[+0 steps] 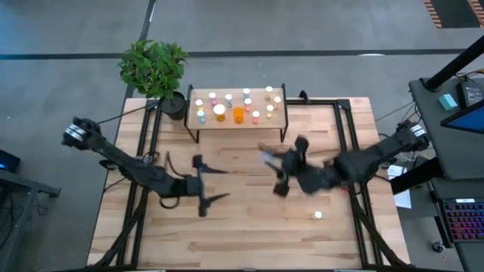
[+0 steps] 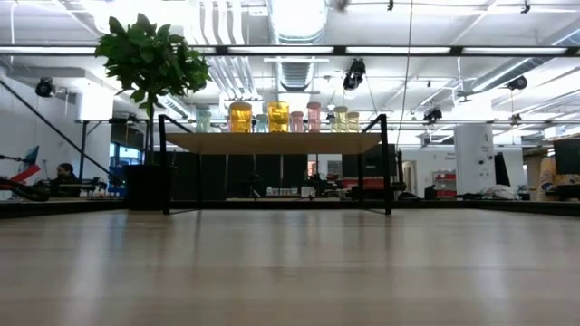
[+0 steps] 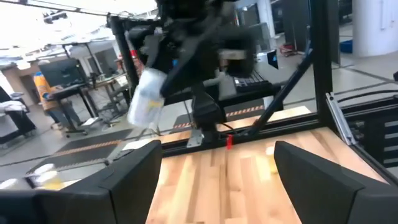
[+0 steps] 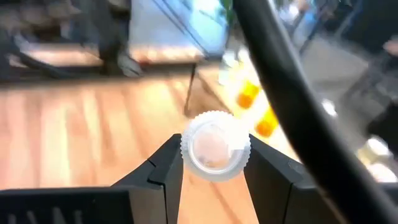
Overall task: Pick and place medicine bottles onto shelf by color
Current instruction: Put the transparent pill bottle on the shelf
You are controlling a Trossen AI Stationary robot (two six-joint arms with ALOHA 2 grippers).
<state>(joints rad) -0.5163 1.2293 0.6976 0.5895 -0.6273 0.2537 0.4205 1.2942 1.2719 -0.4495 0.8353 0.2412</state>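
Observation:
The low shelf (image 1: 227, 123) stands at the table's far edge, near the middle, with several small bottles (image 1: 239, 113) upright on its wood top; the low view shows the shelf (image 2: 272, 143) and those bottles (image 2: 277, 116) too. One pale bottle (image 1: 318, 215) stands alone on the table, near right. My right gripper (image 1: 271, 161) hovers near the table's middle, in front of the shelf, shut on a white-capped bottle (image 4: 214, 148). My left gripper (image 1: 219, 185) is open at mid-left, above the table. My right gripper pinches the bottle between its two fingers (image 4: 165, 171), one on each side of the ribbed white cap (image 4: 214, 127). The cap faces the wrist camera. In the left wrist view the pale bottle (image 3: 146, 99) hangs tilted and is lifted clear of the table.
A potted plant (image 1: 153, 66) stands beside the shelf's left end and rises above it in the low view (image 2: 149, 59). Black frame rails (image 1: 144, 151) run along the table's left and right sides. Bare wood (image 1: 242, 227) lies in front of both grippers.

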